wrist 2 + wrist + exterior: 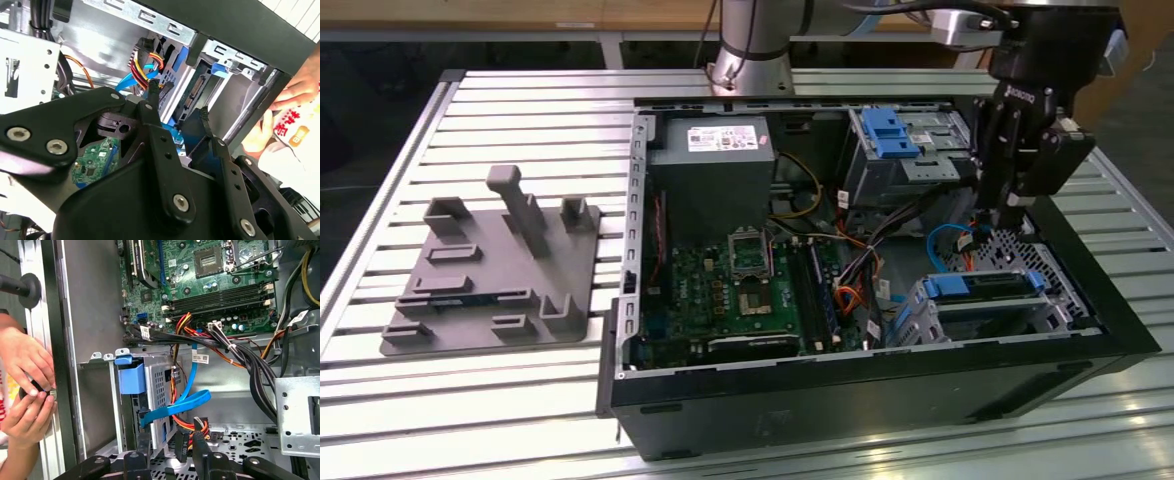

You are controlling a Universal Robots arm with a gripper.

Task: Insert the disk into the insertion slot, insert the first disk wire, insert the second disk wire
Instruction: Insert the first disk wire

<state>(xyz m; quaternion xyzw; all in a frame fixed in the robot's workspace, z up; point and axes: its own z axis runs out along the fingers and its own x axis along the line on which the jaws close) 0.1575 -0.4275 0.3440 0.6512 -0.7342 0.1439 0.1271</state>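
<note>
Toward the exterior view's right, low in the frame, the disk [987,287] is seen already parked in the drive cage [923,318]. Just above it the gripper [1010,218] is held inside the PC case [854,378], fingers [159,137] spread apart; in the first wrist view a black wire plug [181,444] is framed between them.

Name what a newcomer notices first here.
An open computer case sits on the slatted table, green motherboard showing. The gripper hangs over the case at the exterior view's right, close to the disk in its blue carrier. In the first wrist view a person's hands sit at the case's edge.
</note>
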